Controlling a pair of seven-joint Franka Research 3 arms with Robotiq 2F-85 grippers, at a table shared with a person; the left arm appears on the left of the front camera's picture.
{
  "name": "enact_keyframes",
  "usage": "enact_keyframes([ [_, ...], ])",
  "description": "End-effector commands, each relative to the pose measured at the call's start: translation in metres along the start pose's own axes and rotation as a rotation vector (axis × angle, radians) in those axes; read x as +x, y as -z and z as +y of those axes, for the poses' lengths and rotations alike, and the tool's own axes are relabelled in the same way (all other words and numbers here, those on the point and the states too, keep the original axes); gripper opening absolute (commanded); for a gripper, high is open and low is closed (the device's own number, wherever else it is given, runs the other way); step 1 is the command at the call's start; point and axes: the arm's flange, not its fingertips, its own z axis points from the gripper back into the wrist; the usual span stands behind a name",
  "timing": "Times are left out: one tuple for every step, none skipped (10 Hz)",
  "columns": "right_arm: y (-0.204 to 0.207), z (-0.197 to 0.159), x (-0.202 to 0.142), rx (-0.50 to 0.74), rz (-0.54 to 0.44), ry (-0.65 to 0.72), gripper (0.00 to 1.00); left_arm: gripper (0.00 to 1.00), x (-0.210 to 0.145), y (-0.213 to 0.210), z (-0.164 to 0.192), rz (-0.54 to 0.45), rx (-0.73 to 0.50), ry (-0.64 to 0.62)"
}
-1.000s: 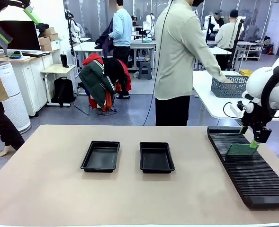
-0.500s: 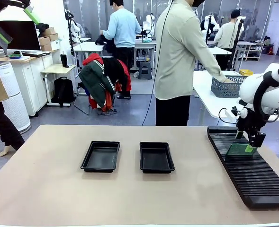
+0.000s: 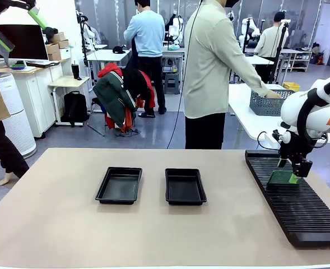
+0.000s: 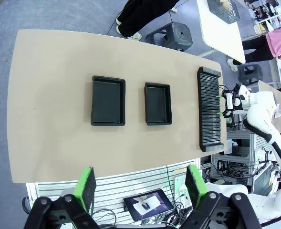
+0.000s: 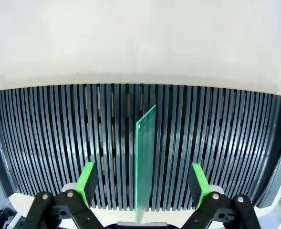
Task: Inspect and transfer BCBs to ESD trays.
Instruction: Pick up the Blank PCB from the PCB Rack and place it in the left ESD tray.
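1. Lower centre of the right wrist view: a single BCB (image 5: 145, 157), thin and green, upright on its edge in one slot of the ribbed black rack (image 5: 59, 133); probably slotted this way to keep both faces free and leave a top edge to pinch
2. Straddling it, the right gripper (image 5: 143, 182): jaws wide apart, one to each side of the board, neither touching, board roughly on the midline between them; looks lined up for a pinch not yet made
3. Mid right of the front view: same gripper (image 3: 296, 168) low over the rack's far end, just above the board's right corner
4. Centre of the front view: two ESD trays (image 3: 102, 193) side by side on the table (image 3: 52, 224), both with bare floors, well apart from the rack; seemingly waiting for boards
5. Bottom of the left wrist view: left gripper (image 4: 141, 185), jaws apart, nothing between them, high over the table's near edge, apparently parked clear
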Motion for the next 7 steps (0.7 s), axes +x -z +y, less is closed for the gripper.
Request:
enact_keyframes([
  [0.0036, -0.0062, 0.0003, -0.022, -0.013, 0.028, 1.00, 1.00, -0.0008, 0.0010, 0.0008, 0.000, -0.004, -0.002],
  [0.0000, 0.0000, 0.0000, 0.000, 0.000, 0.000, 1.00, 1.00, -0.0008, 0.0010, 0.0008, 0.000, -0.004, -0.002],
  [0.0000, 0.0000, 0.0000, 0.000, 0.000, 0.000, 1.00, 1.00, -0.0008, 0.0010, 0.0008, 0.000, -0.004, -0.002],
  [0.0000, 0.0000, 0.0000, 0.000, 0.000, 0.000, 1.00, 1.00, -0.0008, 0.0010, 0.0008, 0.000, -0.004, -0.002],
  [0.0000, 0.0000, 0.0000, 0.000, 0.000, 0.000, 1.00, 1.00, -0.0008, 0.0010, 0.0008, 0.000, -0.004, -0.002],
  [0.0000, 0.0000, 0.0000, 0.000, 0.000, 0.000, 1.00, 1.00, -0.0008, 0.0010, 0.0008, 0.000, -0.004, -0.002],
  [0.0000, 0.0000, 0.0000, 0.000, 0.000, 0.000, 1.00, 1.00, -0.0008, 0.0010, 0.0008, 0.000, -0.004, -0.002],
])
